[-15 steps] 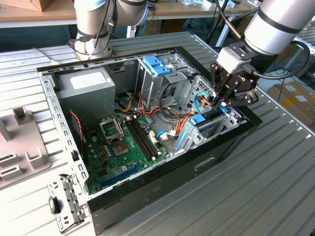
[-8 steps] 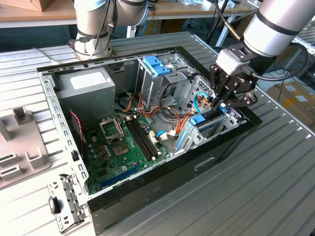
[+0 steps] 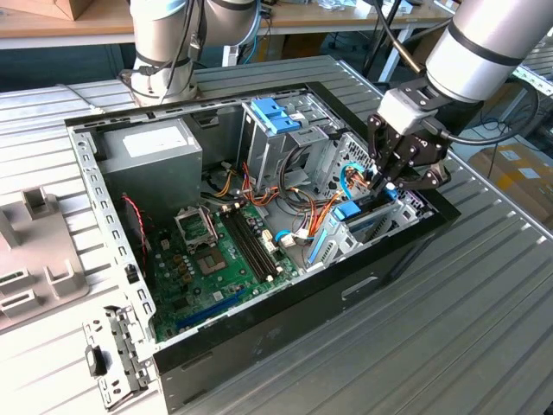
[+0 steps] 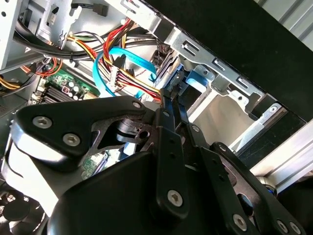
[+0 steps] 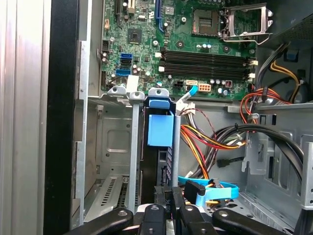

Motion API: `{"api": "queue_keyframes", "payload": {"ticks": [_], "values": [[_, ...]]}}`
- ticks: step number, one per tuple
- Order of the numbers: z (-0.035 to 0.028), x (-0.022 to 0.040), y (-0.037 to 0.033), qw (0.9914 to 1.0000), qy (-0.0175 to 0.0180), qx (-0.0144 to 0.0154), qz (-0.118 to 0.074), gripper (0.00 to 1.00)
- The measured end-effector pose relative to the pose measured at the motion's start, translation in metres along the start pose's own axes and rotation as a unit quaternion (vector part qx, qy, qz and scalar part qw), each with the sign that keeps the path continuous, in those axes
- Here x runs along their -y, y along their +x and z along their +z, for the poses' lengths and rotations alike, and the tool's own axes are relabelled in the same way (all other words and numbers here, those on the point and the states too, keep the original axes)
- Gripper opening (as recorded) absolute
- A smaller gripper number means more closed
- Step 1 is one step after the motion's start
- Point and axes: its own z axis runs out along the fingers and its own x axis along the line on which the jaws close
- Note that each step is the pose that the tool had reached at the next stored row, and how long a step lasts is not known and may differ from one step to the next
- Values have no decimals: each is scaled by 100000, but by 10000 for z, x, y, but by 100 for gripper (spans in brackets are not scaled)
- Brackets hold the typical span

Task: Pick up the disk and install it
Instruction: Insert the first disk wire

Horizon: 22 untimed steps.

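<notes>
Open computer case (image 3: 259,346) on ribbed counter (image 3: 449,328); motherboard (image 3: 216,259) on case floor.

Drive cage (image 5: 122,147) at front corner of case, two bays.

Arm's gripper (image 3: 389,177) low over cage.

Disk (image 5: 159,147) on edge in one bay, mostly seated, blue rail tab (image 5: 160,129) facing up; long axis seemingly down into bay.

Fingers (image 4: 171,105) drawn close together, pinching disk's end.

Judgement: push straight along bay line, no tilt; keep blue data cable (image 5: 210,191) clear.

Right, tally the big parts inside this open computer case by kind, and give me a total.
Power-supply box: 1
Motherboard: 1
Drive cages: 2
Disk: 1
Total: 5
</notes>
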Motion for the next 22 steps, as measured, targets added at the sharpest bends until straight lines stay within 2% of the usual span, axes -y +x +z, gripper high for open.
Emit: {"api": "queue_keyframes", "payload": {"ticks": [9, 11, 16, 19, 22], "values": [[12, 0, 4, 100000, 11, 9, 162, 17], [-17, 0, 3, 99998, 46, 12, 698, 17], [-23, 0, 9, 99952, 194, -47, 3090, 17], [-22, -3, 58, 99947, 209, 65, 3255, 17], [-18, -5, 70, 99946, 211, 231, 3265, 17]]}}
